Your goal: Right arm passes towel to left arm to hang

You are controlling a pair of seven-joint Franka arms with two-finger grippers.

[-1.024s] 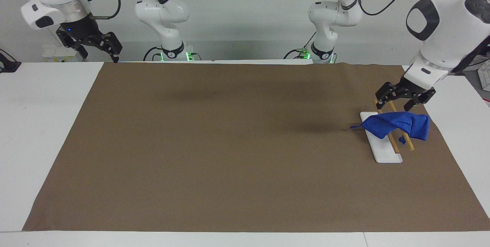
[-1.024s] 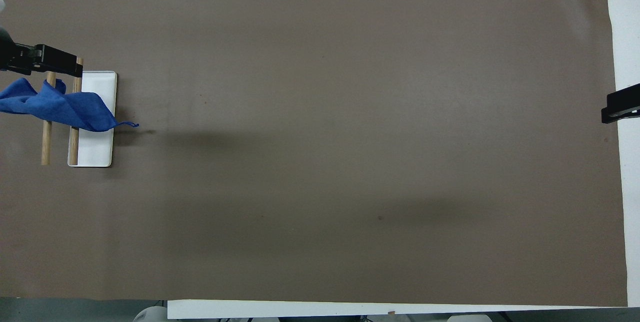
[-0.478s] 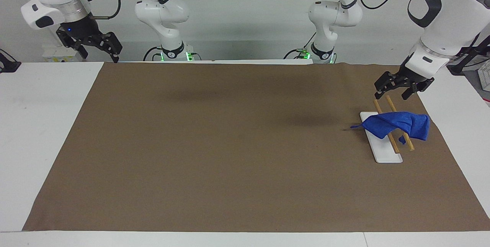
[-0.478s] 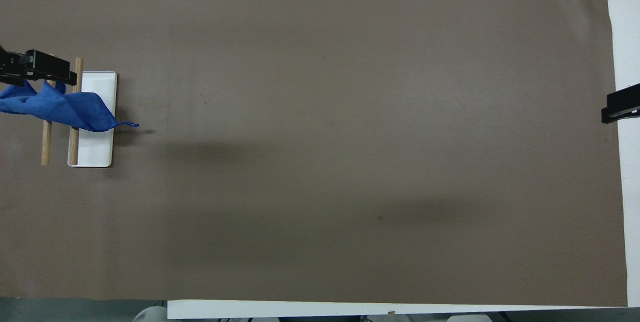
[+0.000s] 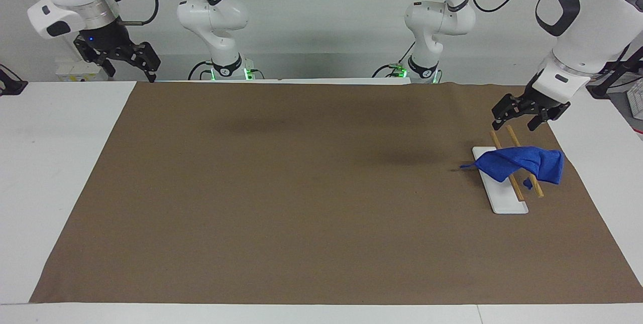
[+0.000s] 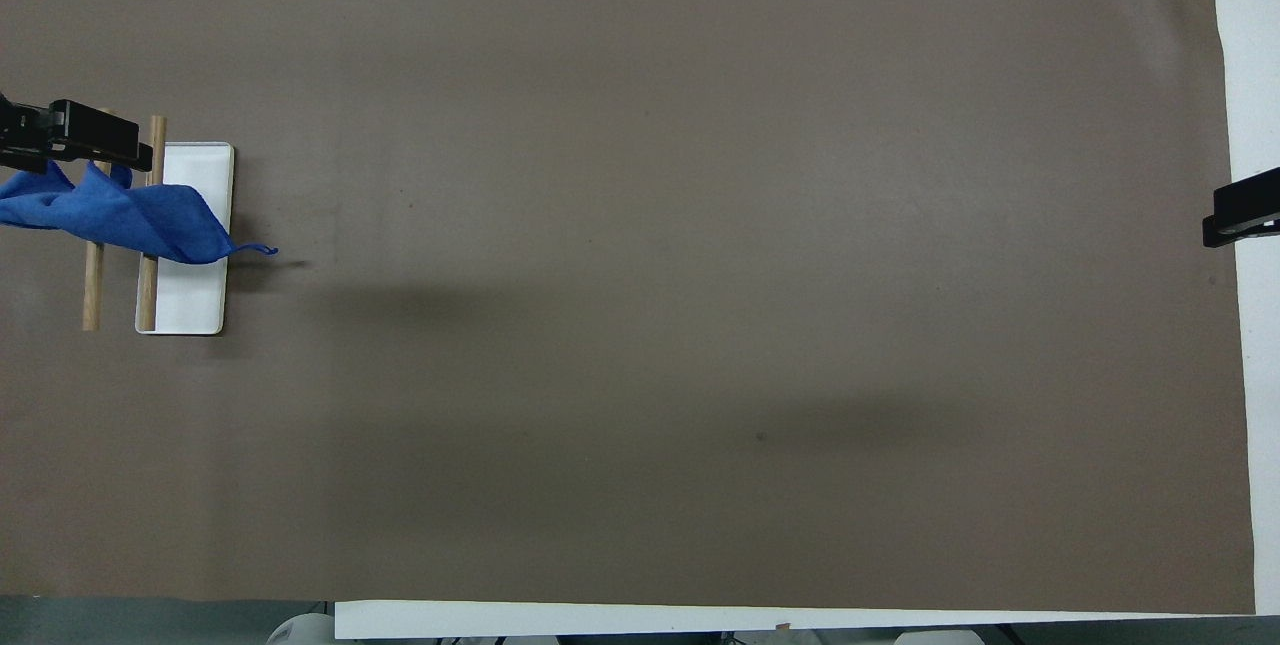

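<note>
The blue towel point(image 5: 522, 163) hangs draped over a rack of two wooden rods point(image 5: 535, 188) on a white base point(image 5: 505, 202), at the left arm's end of the table; its thin loop tail points toward the table's middle. It also shows in the overhead view point(image 6: 120, 215). My left gripper point(image 5: 514, 125) is open and empty in the air over the rods' ends farther from the robots, clear of the towel; the overhead view shows it too point(image 6: 90, 135). My right gripper point(image 5: 131, 74), with its blue light, is open and empty, and waits raised at the right arm's end.
The brown table cloth point(image 5: 301, 188) covers most of the table, with bare white table point(image 5: 55, 163) at both ends. The rack's white base point(image 6: 185, 295) lies flat near the cloth's edge at the left arm's end. The right gripper's tip point(image 6: 1240, 215) shows at the overhead view's edge.
The left gripper has risen and drawn back toward the robots, then held still. The towel stays on the rods. The right arm has not moved.
</note>
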